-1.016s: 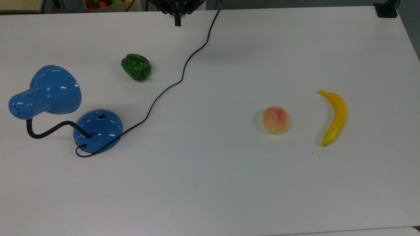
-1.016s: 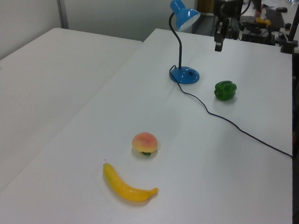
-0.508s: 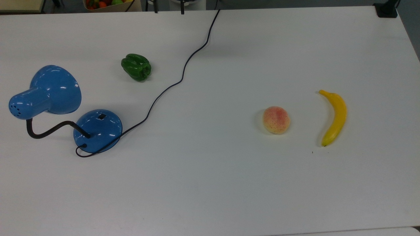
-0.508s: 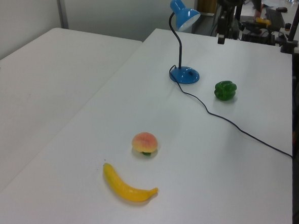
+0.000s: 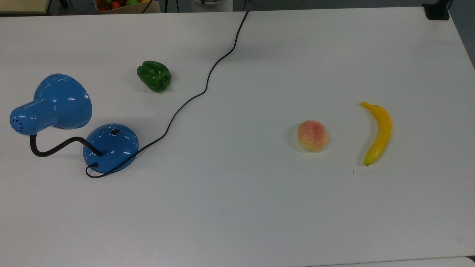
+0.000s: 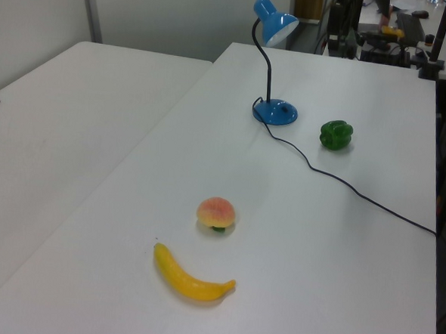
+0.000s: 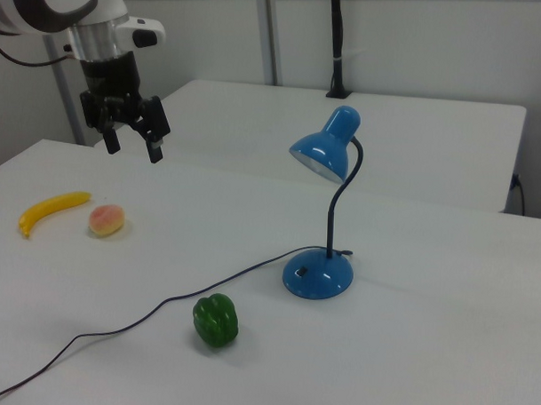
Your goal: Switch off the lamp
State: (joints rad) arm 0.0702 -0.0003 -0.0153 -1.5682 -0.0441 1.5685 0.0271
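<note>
Standing at about nine o'clock on the white table [image 5: 237,207] in the top view, the lamp [image 5: 111,148] rests on its round base, its neck curling out toward the top view's left and its cone shade [image 5: 55,105] hanging just above the base at about ten o'clock from it. A small black switch [image 5: 115,131] sits on the dome of the base, on the side toward twelve o'clock. The cord [image 5: 207,79] leaves the base at its lower edge, loops round it and snakes up toward one o'clock, off the table's far edge. A pepper [image 5: 154,76] lies at about one o'clock from the base, between the shade and the cord, touching neither. Well apart, toward three o'clock, a peach [image 5: 312,135] lies near a banana [image 5: 377,132], which curves just beyond it.

In the right view the gripper [image 7: 130,138] hangs in the air at about ten o'clock of the frame, high above the table and well apart from the lamp, above the peach and banana. Its two fingers [image 7: 153,145] point down with a clear gap between them, released and holding nothing.
</note>
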